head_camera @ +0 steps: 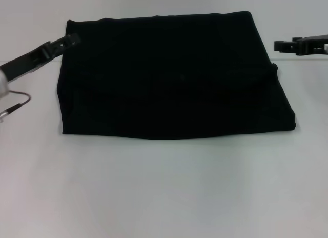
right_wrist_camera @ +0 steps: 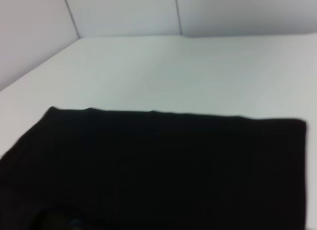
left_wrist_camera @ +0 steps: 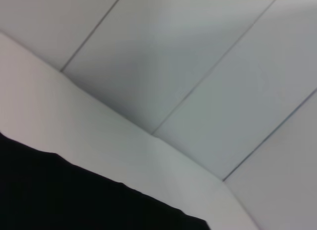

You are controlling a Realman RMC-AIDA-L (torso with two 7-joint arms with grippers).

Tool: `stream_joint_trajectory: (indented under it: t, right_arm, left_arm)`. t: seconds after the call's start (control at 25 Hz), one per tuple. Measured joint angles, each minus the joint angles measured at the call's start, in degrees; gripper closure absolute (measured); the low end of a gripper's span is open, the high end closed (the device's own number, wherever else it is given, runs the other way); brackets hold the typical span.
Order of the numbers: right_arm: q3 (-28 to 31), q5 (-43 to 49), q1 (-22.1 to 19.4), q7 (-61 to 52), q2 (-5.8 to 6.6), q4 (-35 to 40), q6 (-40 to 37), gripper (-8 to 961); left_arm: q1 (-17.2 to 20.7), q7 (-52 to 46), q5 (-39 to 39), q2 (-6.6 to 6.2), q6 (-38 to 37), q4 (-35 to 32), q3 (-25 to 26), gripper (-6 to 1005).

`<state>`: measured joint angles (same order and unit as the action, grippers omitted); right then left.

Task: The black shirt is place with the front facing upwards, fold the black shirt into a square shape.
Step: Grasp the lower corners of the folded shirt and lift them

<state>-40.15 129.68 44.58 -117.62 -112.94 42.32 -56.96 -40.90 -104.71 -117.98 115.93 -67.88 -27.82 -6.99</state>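
Observation:
The black shirt (head_camera: 174, 76) lies folded into a rough rectangle in the middle of the white table; no lettering or neck label shows. It also shows in the left wrist view (left_wrist_camera: 74, 195) and the right wrist view (right_wrist_camera: 158, 165). My left gripper (head_camera: 69, 41) reaches in from the left, its tip at the shirt's far left corner. My right gripper (head_camera: 279, 45) hovers to the right of the shirt, apart from its far right corner.
The white table (head_camera: 164, 186) stretches wide in front of the shirt. A thin cable loop (head_camera: 18, 102) hangs by my left arm. A pale panelled wall (left_wrist_camera: 198, 56) stands behind the table.

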Motion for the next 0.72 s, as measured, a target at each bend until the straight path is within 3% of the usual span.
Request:
stream_joint_trajectory:
  t: [0.16, 0.32, 0.56, 0.72]
  right_arm:
    - [0.0, 0.0, -0.8, -3.9, 2.09, 0.4, -6.9, 346]
    - [0.1, 0.1, -1.7, -4.9, 2.63, 0.4, -9.7, 346]
    - [0.2, 0.2, -2.2, -8.9, 4.19, 0.1, -11.8, 346]
    - [-0.2, 0.4, -2.2, -10.5, 4.78, -0.2, -12.7, 346]
  left_arm:
    - [3.0, 0.2, 0.3, -1.03, -7.1, -2.1, -0.7, 205]
    - [6.2, 0.6, 0.9, -1.33, -10.7, -4.3, -0.7, 206]
    - [10.1, 2.0, 0.7, -1.53, -10.4, -6.1, -2.2, 207]
    - [11.6, 2.8, 0.3, -1.59, -7.7, -5.9, -7.9, 208]
